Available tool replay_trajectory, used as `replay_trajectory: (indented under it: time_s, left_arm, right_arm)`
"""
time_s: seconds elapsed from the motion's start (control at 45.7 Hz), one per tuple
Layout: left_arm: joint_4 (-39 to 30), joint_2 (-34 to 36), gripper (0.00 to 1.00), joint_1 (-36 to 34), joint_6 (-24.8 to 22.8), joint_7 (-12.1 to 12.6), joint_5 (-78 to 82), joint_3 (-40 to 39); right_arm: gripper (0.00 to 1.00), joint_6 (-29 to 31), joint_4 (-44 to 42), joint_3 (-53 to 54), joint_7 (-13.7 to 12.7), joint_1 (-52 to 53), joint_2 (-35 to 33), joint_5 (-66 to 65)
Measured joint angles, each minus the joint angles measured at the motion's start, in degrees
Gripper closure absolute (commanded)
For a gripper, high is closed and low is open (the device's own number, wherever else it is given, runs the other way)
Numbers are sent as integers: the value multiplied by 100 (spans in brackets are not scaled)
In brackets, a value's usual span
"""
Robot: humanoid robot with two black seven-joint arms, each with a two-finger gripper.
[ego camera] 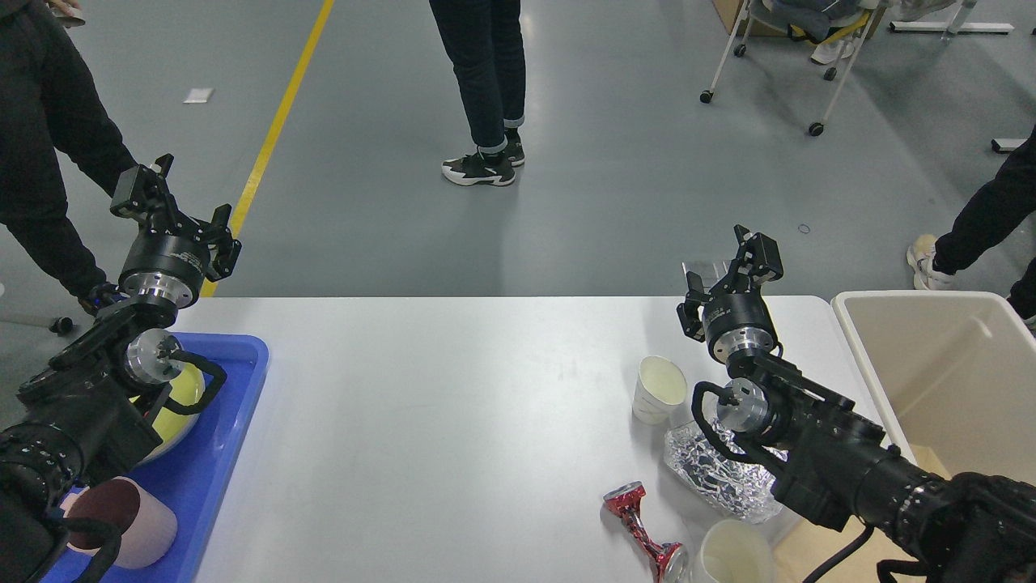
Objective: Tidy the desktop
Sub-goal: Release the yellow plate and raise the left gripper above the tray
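The white desktop (453, 421) fills the lower middle of the head view. On its right part stand a white paper cup (660, 389), crumpled silver foil (716, 478), a crushed red can (643, 530) and a second paper cup (732, 555) at the front edge. My right gripper (728, 271) hovers over the far right edge beyond the first cup, fingers apart; a small clear glossy piece (702, 270) shows between them. My left gripper (174, 214) is open and empty above the far left corner.
A blue tray (222, 421) at the left holds a yellow plate (184, 393), partly hidden by my left arm, and a pink mug (129, 518). A beige bin (947, 372) stands at the right. People stand beyond the table, one close to my left gripper.
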Motion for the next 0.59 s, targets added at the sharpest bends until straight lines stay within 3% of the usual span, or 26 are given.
replay_trajectory:
  time_s: [0.307,0.591]
  left_arm:
    - [-45,-171,4,90,-77,-431,37,21]
    - [-37,-314,4,229,-78,-466,29,79]
  right_arm:
    - [0,0,0,0,0,0,0,0]
    - [0,0,0,0,0,0,0,0]
